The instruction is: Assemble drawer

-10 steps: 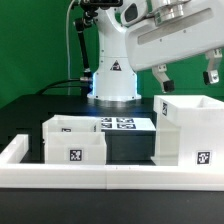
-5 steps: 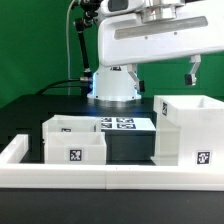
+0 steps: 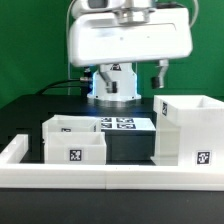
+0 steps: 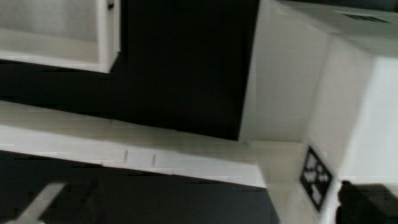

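1. The claw (image 3: pixel 130 80) hangs above the front of the counter (image 3: pixel 30 112). Its two dark fingers (image 3: pixel 160 76) are spread wide and nothing is between them.
2. The nearer drawer (image 3: pixel 73 140) sits upright on the counter, open top up. It is well below the claw, toward the exterior view's left and farther from the camera, and the two are well apart.
3. There are two drawers, one taller housing block (image 3: pixel 190 130) at the exterior view's right, one long border rail (image 3: pixel 110 178) along the front and one marker board (image 3: pixel 122 123) between drawers and housing.
4. The nearer drawer's front shows one square tag, and the housing shows two.
5. No writing is legible. The wrist view is blurred and shows only white panels against black and a square tag on the housing.
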